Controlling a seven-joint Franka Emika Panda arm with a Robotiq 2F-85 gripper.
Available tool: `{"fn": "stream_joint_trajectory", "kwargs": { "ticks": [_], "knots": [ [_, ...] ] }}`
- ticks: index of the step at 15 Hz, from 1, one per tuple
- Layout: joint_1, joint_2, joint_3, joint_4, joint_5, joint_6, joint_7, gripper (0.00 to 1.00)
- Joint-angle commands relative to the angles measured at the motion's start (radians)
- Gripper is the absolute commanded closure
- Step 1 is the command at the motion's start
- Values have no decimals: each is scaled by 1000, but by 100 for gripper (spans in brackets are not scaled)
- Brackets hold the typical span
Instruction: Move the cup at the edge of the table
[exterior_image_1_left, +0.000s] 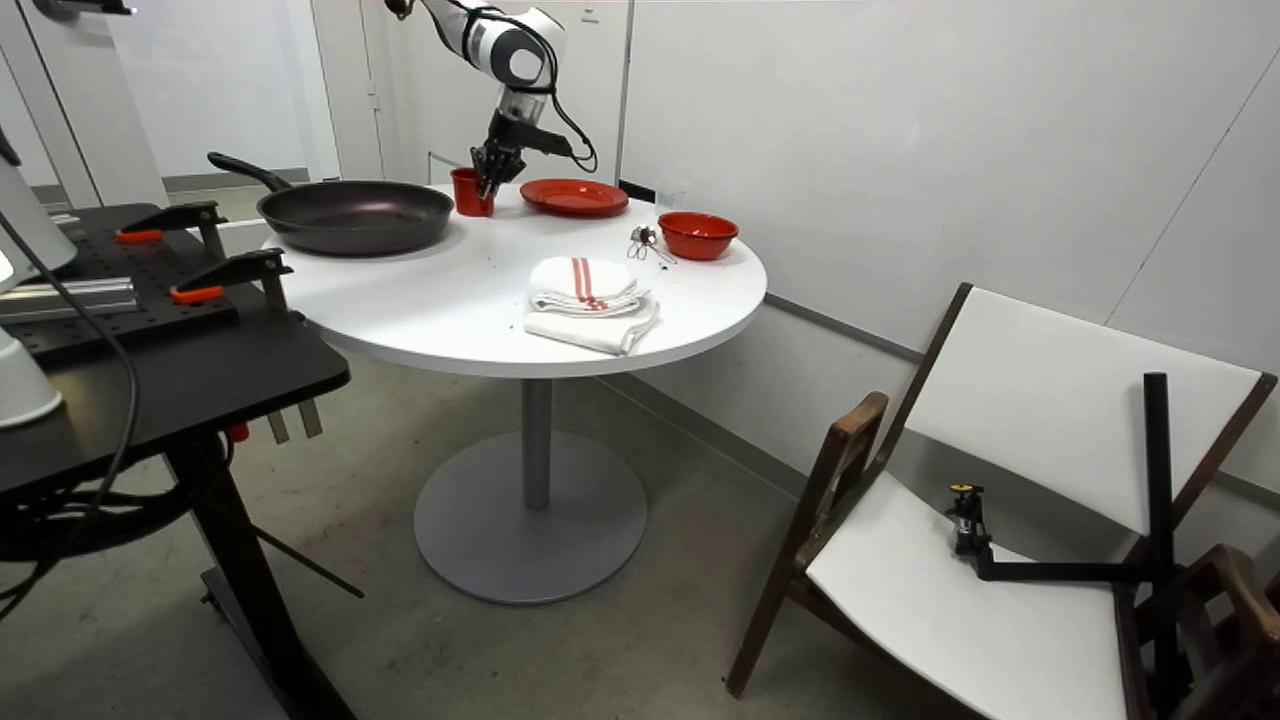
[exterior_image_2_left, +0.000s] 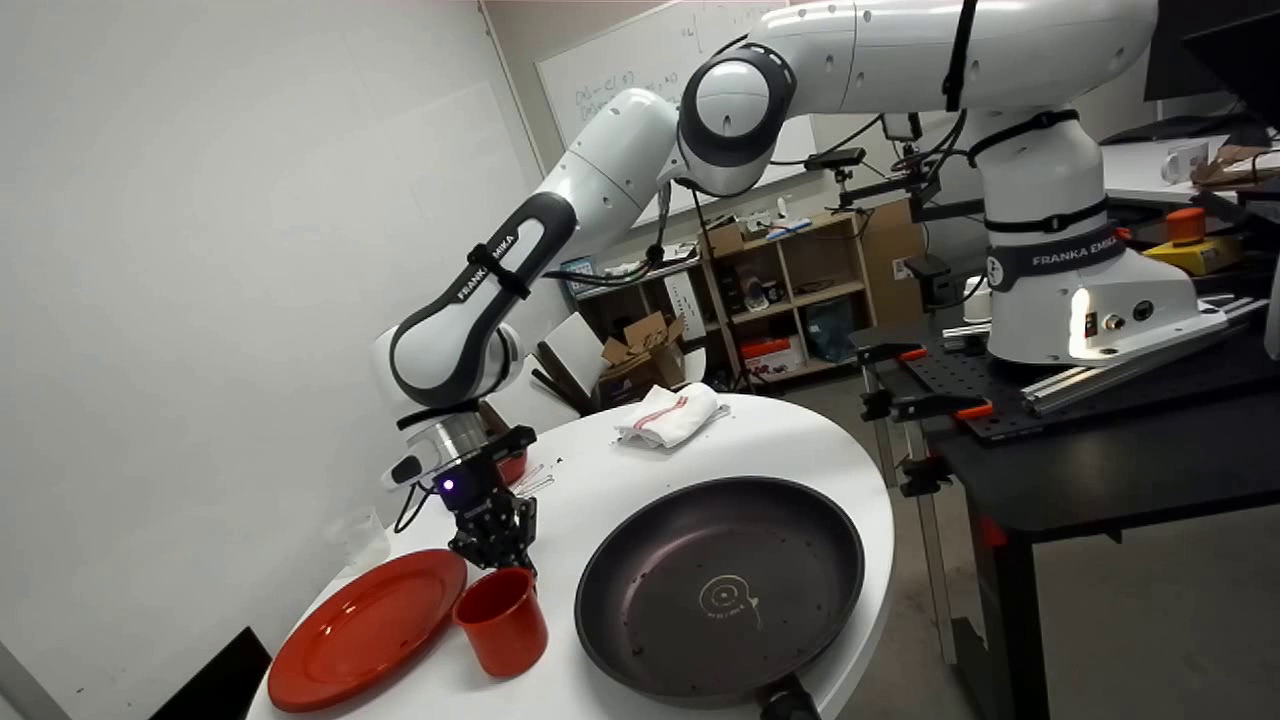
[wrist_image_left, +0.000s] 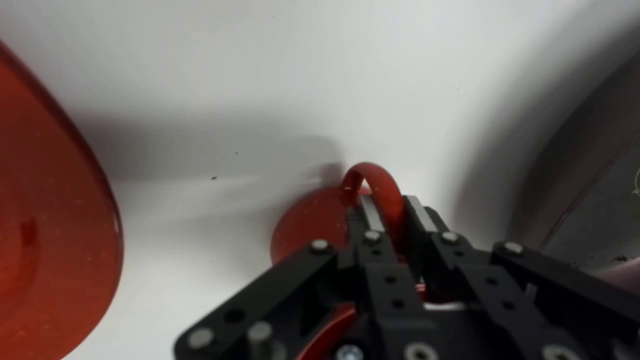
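The small red cup (exterior_image_2_left: 508, 640) stands upright on the round white table (exterior_image_1_left: 430, 310), between the frying pan and the red plate. In an exterior view the cup (exterior_image_1_left: 466, 195) appears near the table's rim, partly behind the gripper. My gripper (wrist_image_left: 390, 205) is shut on the cup's handle (wrist_image_left: 384, 189) in the wrist view. One finger passes inside the handle loop and the opposite one presses from outside. The gripper's own linkage hides much of the cup's body (wrist_image_left: 310, 220) there. Whether the cup touches the tabletop all round I cannot tell.
A black frying pan (exterior_image_2_left: 720, 590) lies close on one side of the cup, a flat red plate (exterior_image_2_left: 370, 630) on the opposite side. Farther off are a shallow red bowl (exterior_image_1_left: 698, 237), a wire utensil (exterior_image_1_left: 645, 240) and a folded striped towel (exterior_image_1_left: 590, 300).
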Motion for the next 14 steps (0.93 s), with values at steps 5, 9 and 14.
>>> {"fn": "stream_joint_trajectory", "kwargs": {
  "ticks": [5, 9, 14],
  "knots": [
    [-24, -4, 20, 23, 18, -5, -17, 96],
    [-53, -23, 34, 15, 25, 16, -12, 96],
    [-99, -57, 43, -20, 32, 53, 20, 96]
  ]
}}
